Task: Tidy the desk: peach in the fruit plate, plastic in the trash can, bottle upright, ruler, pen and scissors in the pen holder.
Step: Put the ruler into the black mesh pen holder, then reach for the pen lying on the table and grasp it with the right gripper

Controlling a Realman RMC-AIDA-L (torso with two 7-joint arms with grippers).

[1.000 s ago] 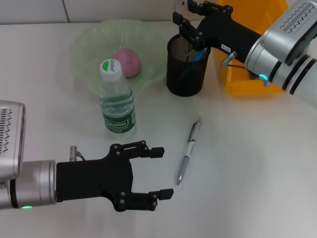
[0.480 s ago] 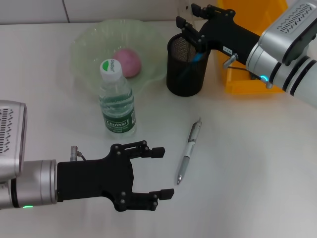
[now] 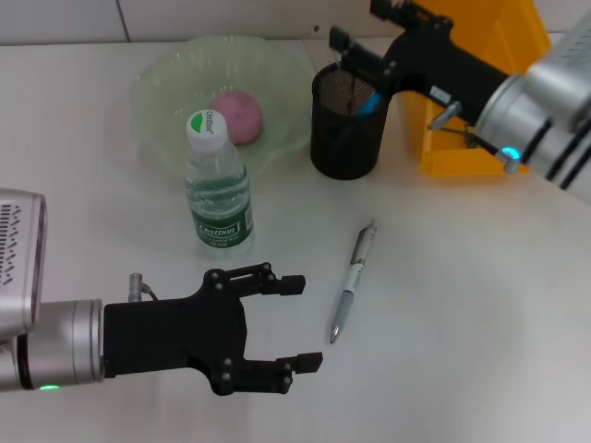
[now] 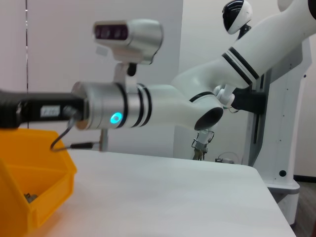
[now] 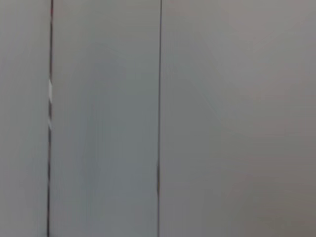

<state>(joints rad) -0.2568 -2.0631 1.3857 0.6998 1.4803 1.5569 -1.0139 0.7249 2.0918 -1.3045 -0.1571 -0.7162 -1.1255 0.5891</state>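
Black mesh pen holder (image 3: 348, 125) stands between fruit plate (image 3: 157, 92) and trash can (image 3: 480, 55). Right claw (image 3: 365, 37) spread, empty, over its rim. Left claw (image 3: 295, 323) spread, empty, beside pen (image 3: 352, 280) on surface (image 3: 462, 305).

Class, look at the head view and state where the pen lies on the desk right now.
The pen lies flat on the desk near the middle, in front of the pen holder, right of the bottle, just beyond the open left gripper.

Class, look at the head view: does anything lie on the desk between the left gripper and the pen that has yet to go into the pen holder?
Nothing visible does. The left gripper hovers open low over the desk, and the pen lies just beyond its fingertips with only bare tabletop between. The bottle stands off to the side, out of that line.
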